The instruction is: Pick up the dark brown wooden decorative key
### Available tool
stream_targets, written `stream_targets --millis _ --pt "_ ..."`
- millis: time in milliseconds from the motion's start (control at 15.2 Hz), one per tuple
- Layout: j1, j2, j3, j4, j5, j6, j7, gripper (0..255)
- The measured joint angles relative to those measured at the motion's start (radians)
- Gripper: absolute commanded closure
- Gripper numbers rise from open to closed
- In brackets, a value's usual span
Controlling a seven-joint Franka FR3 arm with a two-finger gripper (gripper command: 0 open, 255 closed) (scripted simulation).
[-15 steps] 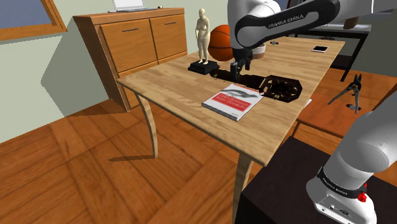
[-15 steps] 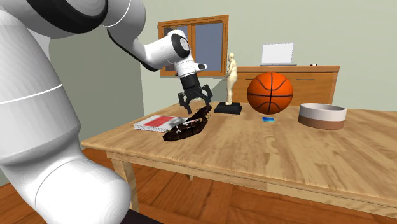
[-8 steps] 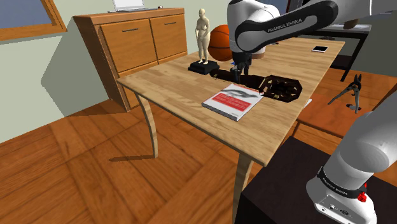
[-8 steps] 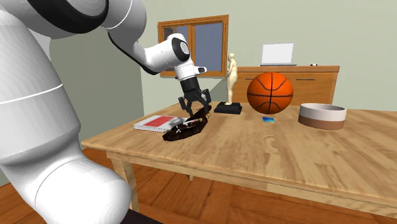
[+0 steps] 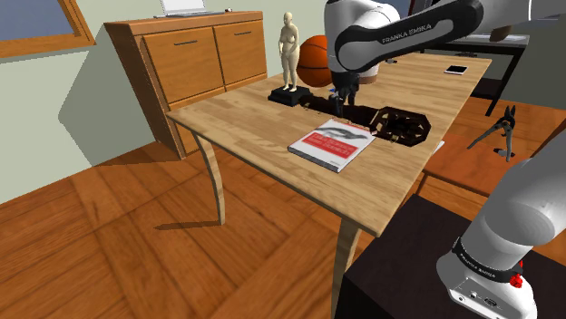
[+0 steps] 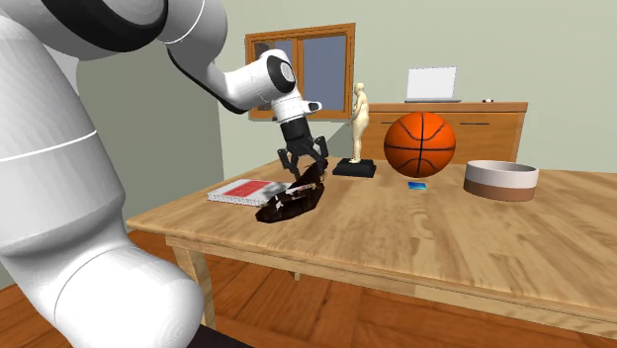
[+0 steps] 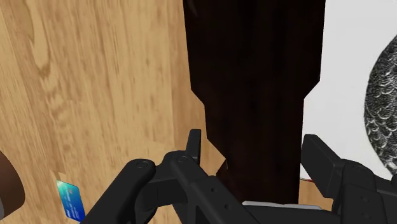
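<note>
The dark brown decorative key (image 5: pixel 399 125) lies on the wooden table (image 5: pixel 245 127), its shaft beside a red and white book (image 5: pixel 331 145). In the second exterior view the key (image 6: pixel 287 206) tilts up toward my gripper (image 6: pixel 303 176). My gripper (image 5: pixel 340 98) points straight down onto the shaft. In the wrist view the key (image 7: pixel 254 76) runs as a broad dark bar between the fingers. My gripper (image 7: pixel 254 146) is shut on it, with one finger against each side of the shaft.
A pale figurine (image 5: pixel 289 54) on a black base and a basketball (image 5: pixel 316 56) stand just behind the key. A blue card (image 6: pixel 416 185) and a bowl (image 6: pixel 500 179) lie toward the second exterior view's right. A wooden cabinet (image 5: pixel 190 54) stands behind the table.
My gripper came down over the key's shaft and its fingers drew together from a wide spread until they met the key. The key shifted slightly.
</note>
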Motion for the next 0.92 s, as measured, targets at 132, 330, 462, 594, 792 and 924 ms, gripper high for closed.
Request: stream_targets --millis 132,330,462,594,792,924 --pt "0.001 0.0 0.001 0.021 0.002 -0.021 -0.005 255" --pt "0.001 -0.002 0.002 0.06 0.006 -0.061 -0.017 255" --pt "0.003 -0.002 0.004 0.084 0.008 -0.085 -0.02 255" --pt "0.002 -0.003 0.003 0.111 0.01 -0.111 -0.03 255" --pt "0.003 0.0 0.005 0.157 0.013 -0.153 -0.04 255" --pt "0.002 0.0 0.005 0.175 0.013 -0.17 -0.047 255"
